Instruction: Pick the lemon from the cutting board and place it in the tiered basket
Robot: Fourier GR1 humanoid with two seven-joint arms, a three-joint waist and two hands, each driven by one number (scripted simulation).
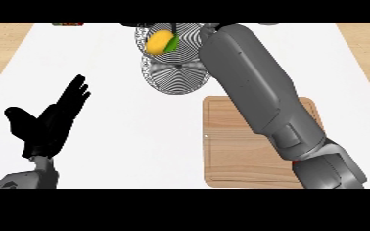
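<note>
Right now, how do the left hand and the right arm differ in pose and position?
The left hand rests open at the view's lower left, fingers straight and pointing up, over bare white counter; the right arm stretches far forward across the cutting board to the tiered basket. The left hand shows plainly; the right hand is hidden at the view's top beside the lemon. Both forearms are grey.

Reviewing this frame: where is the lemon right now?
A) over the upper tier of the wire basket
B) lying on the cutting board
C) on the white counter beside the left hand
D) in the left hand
A: the lemon shows against the wire mesh of the tiered basket at the counter's far side, at the end of the outstretched right arm, while the cutting board holds no lemon and the left hand rests open.
</note>
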